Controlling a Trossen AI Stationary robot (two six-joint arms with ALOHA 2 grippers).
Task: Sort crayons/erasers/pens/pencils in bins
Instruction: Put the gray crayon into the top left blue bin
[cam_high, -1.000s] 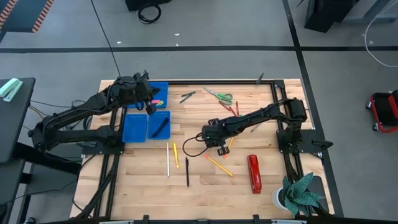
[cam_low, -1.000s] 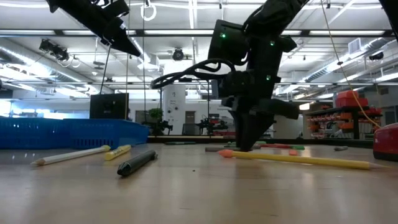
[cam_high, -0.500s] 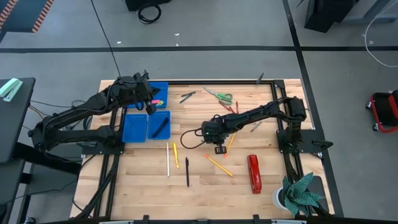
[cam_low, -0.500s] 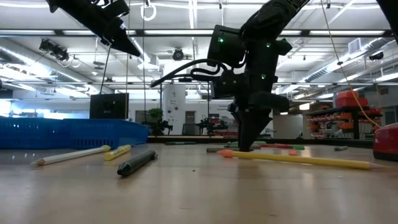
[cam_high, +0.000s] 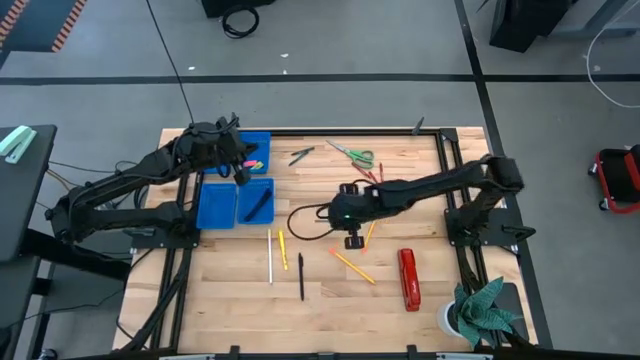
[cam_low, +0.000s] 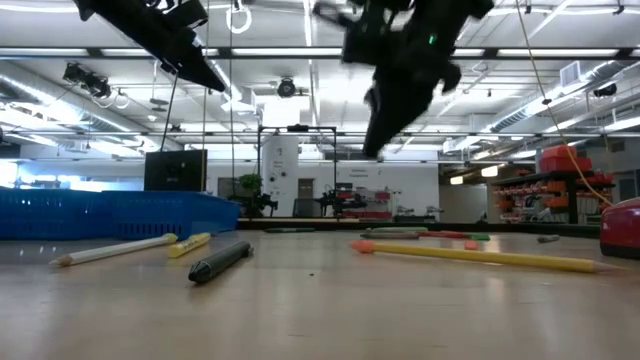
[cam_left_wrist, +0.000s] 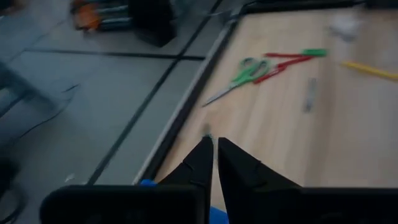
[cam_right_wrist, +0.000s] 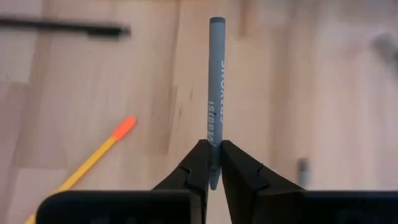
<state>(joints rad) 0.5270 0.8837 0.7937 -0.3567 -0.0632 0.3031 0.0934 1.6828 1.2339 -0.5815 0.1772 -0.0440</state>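
My right gripper (cam_right_wrist: 214, 163) hangs over the middle of the table (cam_high: 336, 212), high above it in the low view (cam_low: 378, 148). It is shut on a grey crayon (cam_right_wrist: 216, 81) with print on its wrapper. My left gripper (cam_left_wrist: 214, 144) is shut and holds nothing. It hovers over the blue bins (cam_high: 243, 172) at the table's far left. The far bin (cam_high: 256, 150) holds pink and yellow erasers, and a nearer bin (cam_high: 257, 200) holds a dark pen. Pencils (cam_high: 269, 256) and a pen (cam_high: 300, 276) lie flat on the wood. My right gripper pinches one end of the grey crayon (cam_right_wrist: 214, 148) between its two fingertips. The crayon lies across the fingers and sticks out to one side of them. The fingers slant down from above. The crayon is lifted clear of the table.
A red stapler (cam_high: 408, 278) lies at the near right. Green-handled scissors (cam_high: 352, 154) and red and green crayons (cam_high: 372, 176) lie at the far side. An orange-tipped yellow pencil (cam_low: 480, 258) lies below my right gripper. A potted plant (cam_high: 480, 310) stands at the near right corner.
My right gripper has risen from the tabletop near the yellow pencil to well above it. It has tipped and rolled a little, carrying the grey crayon clear of the wood. My left arm has kept still.
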